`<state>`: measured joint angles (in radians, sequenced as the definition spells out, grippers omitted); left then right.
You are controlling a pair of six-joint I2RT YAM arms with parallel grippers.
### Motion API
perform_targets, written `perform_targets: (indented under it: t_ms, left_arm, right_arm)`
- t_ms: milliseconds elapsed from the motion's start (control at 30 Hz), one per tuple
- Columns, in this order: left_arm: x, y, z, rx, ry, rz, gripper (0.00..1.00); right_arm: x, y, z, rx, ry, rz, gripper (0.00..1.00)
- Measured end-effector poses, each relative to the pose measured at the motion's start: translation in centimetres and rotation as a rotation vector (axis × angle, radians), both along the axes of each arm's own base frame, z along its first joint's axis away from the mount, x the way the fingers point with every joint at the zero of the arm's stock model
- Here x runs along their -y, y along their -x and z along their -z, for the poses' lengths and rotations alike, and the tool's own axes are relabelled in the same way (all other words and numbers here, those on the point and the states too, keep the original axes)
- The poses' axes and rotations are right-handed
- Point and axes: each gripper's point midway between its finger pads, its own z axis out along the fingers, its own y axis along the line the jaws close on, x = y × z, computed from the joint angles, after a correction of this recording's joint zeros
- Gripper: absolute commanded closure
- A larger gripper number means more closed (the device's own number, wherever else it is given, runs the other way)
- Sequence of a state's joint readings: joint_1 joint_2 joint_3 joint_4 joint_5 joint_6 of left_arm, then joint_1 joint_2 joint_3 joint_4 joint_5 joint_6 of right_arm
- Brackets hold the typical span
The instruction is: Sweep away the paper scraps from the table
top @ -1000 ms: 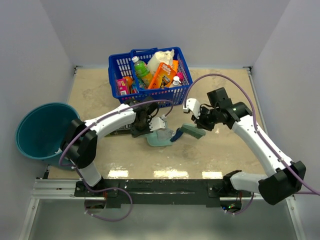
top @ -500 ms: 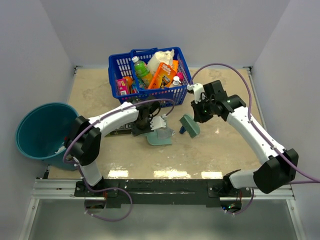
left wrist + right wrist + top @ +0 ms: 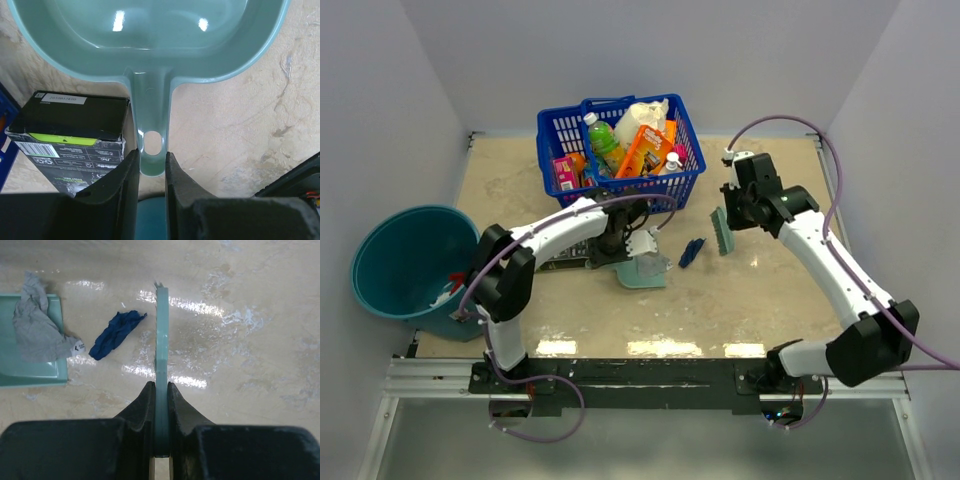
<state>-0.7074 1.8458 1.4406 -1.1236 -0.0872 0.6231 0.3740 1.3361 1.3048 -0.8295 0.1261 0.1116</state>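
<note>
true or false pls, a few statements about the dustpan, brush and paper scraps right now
1. The left gripper is shut on the handle of the mint-green plastic dustpan. True.
2. The dark blue crumpled paper scrap lies in the dustpan. False: it lies on the beige stone-like table, between dustpan and mint-green brush.
3. The grey crumpled paper wad rests on the dustpan. True.
4. The right gripper is open and empty. False: it is shut on the brush.

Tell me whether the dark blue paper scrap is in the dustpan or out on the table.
Out: the dark blue scrap lies on the table between the dustpan and the brush, touching neither.
</note>
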Motion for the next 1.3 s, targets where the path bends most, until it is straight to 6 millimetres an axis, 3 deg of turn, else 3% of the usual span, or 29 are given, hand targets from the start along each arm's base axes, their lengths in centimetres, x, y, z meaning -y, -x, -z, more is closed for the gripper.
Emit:
perform_targets:
  t_ms: [200, 333, 467, 600, 833, 1300]
  left_arm:
    - [0.7, -0.6, -0.3, -0.012, -0.002, 0.001, 1.00]
    - [1.0, -0.5, -0.1, -0.025, -0.008, 0.007, 1.00]
    - [1.5, -0.2, 0.4, -0.042, 0.000, 0.010, 0.99]
    - [2.4, -0.3, 0.9, -0.038, 0.042, 0.011, 0.89]
    - [2.8, 0.5, 2.5, -0.055, 0.085, 0.002, 0.60]
    - [3.6, 0.9, 2.2, -0.007, 0.189, 0.008, 0.59]
  right_arm:
    - [-0.2, -0.9, 3.8, -0.093, -0.005, 0.078, 1.00]
    - [-1.4, -1.3, 5.1, -0.135, -0.052, 0.080, 1.00]
    - [-3.3, -1.8, 5.2, -0.150, -0.130, 0.049, 1.00]
    - [-4.8, -2.5, 4.9, -0.155, -0.184, 0.019, 1.00]
    - [-5.8, -2.0, 4.9, -0.178, -0.227, -0.011, 1.00]
    - [-6.6, -1.6, 4.7, -0.196, -0.263, -0.042, 1.00]
